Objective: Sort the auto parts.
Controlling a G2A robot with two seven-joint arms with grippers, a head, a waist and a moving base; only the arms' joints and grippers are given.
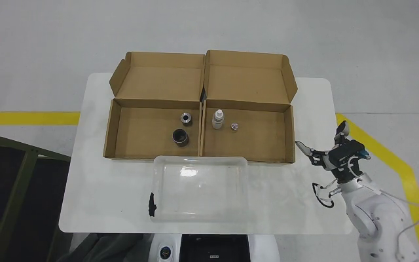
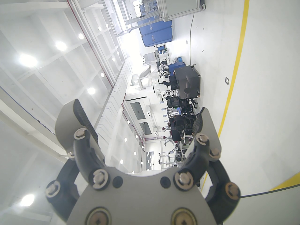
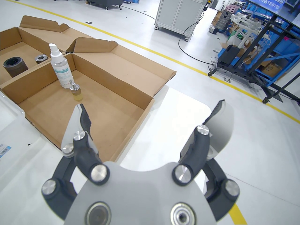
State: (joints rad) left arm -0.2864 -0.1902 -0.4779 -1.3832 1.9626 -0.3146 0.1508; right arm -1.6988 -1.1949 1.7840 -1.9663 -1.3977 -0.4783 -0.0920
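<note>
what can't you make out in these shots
- The small black item beside the clear tray: too small in the top view to identify.
- The dark cylinder: its own wall hides the inside in the right wrist view.
- The clear tray: cut off by the right wrist view's edge.

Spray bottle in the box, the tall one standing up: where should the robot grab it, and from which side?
Best the round body of the spray bottle, below the thin nozzle. It stands upright, so the right gripper, jaws open, could come from above. A small metal part stands close on that gripper's side; a sideways reach might knock it.
</note>
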